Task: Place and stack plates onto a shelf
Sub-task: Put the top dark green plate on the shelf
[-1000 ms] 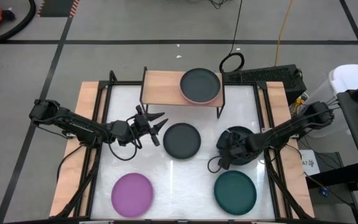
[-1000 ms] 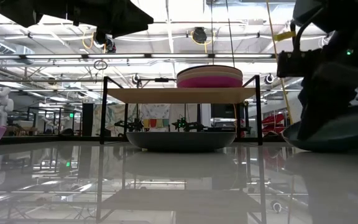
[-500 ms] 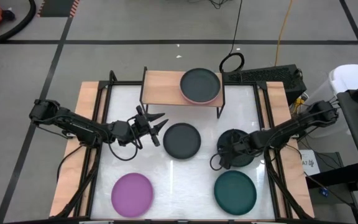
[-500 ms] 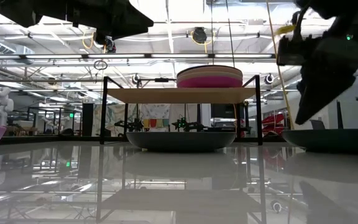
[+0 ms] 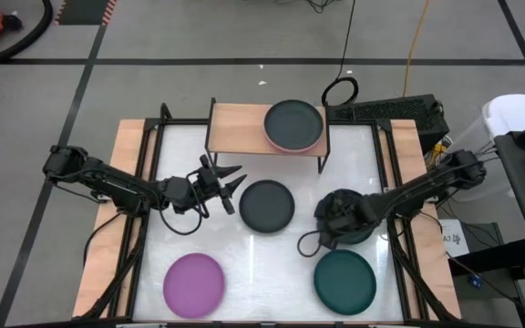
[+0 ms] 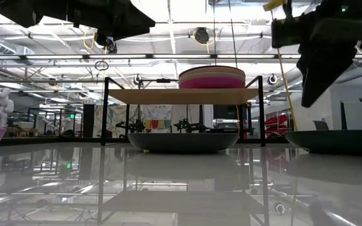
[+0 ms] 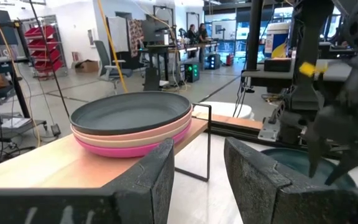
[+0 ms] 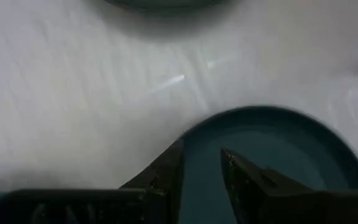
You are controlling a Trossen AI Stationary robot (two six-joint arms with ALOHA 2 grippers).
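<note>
The shelf (image 5: 244, 126) stands at the table's far edge and carries a stack of plates (image 5: 293, 125), charcoal on top, over beige and magenta ones (image 7: 132, 121). A charcoal plate (image 5: 266, 205) lies flat mid-table. A dark teal plate (image 8: 278, 155) lies flat on the table right of it. My right gripper (image 5: 328, 228) hangs above it, fingers pointing down, slightly open and empty, clear of it in the low view (image 6: 308, 94). My left gripper (image 5: 231, 178) hovers open and empty left of the charcoal plate, pointing toward the shelf.
A purple plate (image 5: 194, 284) lies at the near left and another dark teal plate (image 5: 344, 279) at the near right. The shelf's left half (image 7: 55, 165) is bare board. Black frame rails (image 5: 149, 182) run along the table's left and right sides.
My right gripper has risen straight up off the dark teal plate at the table's right. A second ago it was down at that plate, which stood tilted with one edge raised. The plate now lies flat on the table and the gripper hangs clear above it.
</note>
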